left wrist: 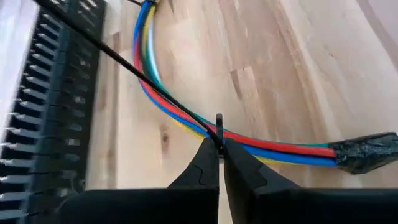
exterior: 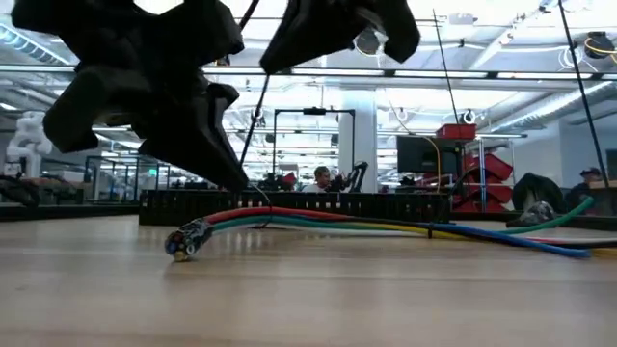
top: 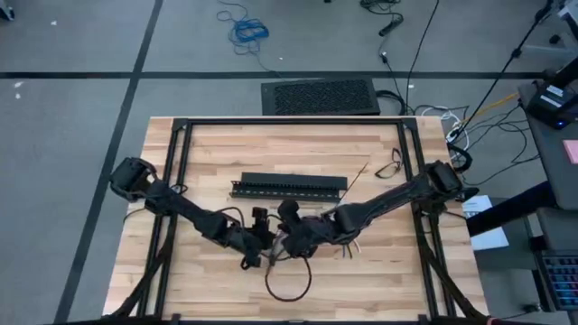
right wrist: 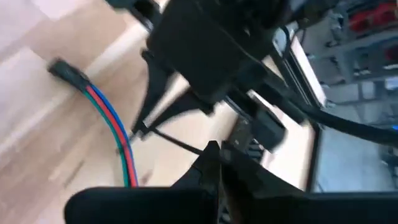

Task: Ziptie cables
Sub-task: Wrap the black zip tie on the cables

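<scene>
Nearest the low camera, light, limp cables [exterior: 289, 220] just in front of the black slotted bar [top: 289, 186], best gripped beside the taped end; left gripper [left wrist: 219, 149] pinching the thin, springy ziptie [left wrist: 219, 124], right gripper [right wrist: 214, 154] nipping its slippery tail.

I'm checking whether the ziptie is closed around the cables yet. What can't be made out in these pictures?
- High view: where the left gripper and right gripper meet, the arms cover the cables and the ziptie.
- Left wrist view: the ziptie crosses the cables at the shut fingertips; whether it loops fully around is hidden underneath.
- Right wrist view: motion blur hides what the shut fingers grip.
- Low view: the ziptie is too thin to trace.
</scene>
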